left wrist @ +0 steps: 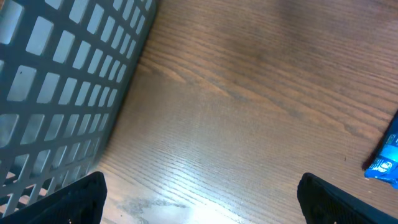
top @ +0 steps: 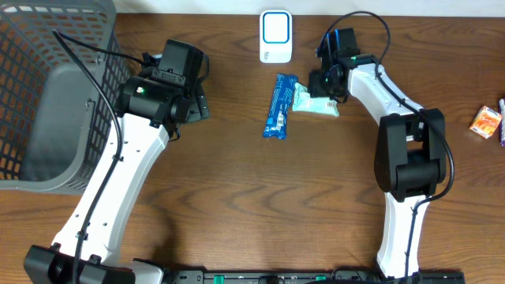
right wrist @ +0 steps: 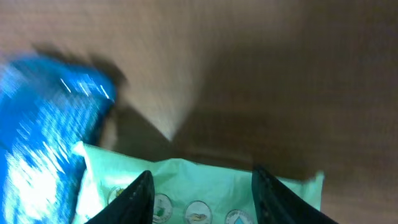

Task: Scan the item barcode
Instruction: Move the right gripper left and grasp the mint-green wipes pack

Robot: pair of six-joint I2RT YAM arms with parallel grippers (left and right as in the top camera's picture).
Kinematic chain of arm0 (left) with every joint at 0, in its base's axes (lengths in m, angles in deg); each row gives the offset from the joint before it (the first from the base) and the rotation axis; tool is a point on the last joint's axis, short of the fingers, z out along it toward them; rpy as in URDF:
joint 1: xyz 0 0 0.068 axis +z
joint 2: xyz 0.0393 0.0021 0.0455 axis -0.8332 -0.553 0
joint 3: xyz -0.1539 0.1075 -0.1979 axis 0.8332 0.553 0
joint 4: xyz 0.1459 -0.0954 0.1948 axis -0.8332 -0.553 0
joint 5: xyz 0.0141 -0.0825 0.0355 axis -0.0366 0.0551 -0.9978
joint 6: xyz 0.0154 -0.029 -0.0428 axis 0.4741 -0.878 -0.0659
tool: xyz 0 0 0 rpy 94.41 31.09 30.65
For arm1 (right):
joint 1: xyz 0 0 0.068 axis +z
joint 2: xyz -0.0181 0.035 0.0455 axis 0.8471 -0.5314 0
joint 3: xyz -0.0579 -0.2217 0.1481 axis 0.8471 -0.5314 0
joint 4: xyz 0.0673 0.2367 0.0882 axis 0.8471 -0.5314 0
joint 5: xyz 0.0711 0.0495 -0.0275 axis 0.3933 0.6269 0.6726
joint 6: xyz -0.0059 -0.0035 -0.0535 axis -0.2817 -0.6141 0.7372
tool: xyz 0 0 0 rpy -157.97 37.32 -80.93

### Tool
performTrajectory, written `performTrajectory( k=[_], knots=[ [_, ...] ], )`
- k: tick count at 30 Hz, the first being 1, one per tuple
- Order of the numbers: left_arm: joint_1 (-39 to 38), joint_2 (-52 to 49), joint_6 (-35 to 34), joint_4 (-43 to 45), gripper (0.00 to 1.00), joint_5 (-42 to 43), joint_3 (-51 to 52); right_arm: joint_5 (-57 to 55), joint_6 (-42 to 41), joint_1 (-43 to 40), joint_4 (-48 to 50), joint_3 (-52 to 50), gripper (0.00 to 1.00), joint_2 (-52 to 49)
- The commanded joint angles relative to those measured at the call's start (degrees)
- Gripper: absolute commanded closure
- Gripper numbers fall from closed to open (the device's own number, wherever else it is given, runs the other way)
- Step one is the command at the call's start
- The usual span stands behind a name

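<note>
Right tool (right wrist: 202, 177): jaws about half apart, fingers down over the mint-green packet (top: 319, 107). The wrist view is smeared, so I can't tell if it has a real grip. Packet sits on the bench (top: 237, 197), upper centre-right of the overhead frame. Long axis runs left-right with the right end tipped slightly down-frame. Left end touches the right edge of the blue wrapper (top: 279, 106).

Packet look: flat, pale mint film, with a row of small round icons along one edge. Text is too blurred to read.

Blue wrapper: long axis near top-bottom, top leaning right. White print, unreadable.

White scanner (top: 275, 35) with a blue-rimmed face is just above both, at top centre.

Left tool (left wrist: 202, 186): jaws fully apart, empty, over bare bench beside the grey mesh basket (top: 87, 47) at far left.

Orange packet (top: 485, 122) lies at the right edge.
</note>
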State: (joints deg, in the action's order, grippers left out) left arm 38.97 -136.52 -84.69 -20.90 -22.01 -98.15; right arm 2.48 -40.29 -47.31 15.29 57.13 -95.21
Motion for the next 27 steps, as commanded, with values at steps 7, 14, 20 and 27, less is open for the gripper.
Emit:
performTrajectory(
  k=[7,14,20,27],
  knots=[
    [0.1,-0.1,-0.5,-0.2,0.02,-0.4,-0.1,16.1,-0.2,0.3,-14.4,-0.3,0.4,1.7],
    [0.1,-0.1,-0.5,-0.2,0.02,-0.4,-0.1,19.8,3.7,0.2,-19.6,-0.2,0.38,4.4],
    [0.1,-0.1,-0.5,-0.2,0.02,-0.4,-0.1,18.6,24.3,0.1,-19.7,-0.2,0.21,7.9],
    [0.1,-0.1,-0.5,-0.2,0.02,-0.4,-0.1,15.5,43.6,0.1,-22.8,-0.4,0.23,7.0]
  ],
)
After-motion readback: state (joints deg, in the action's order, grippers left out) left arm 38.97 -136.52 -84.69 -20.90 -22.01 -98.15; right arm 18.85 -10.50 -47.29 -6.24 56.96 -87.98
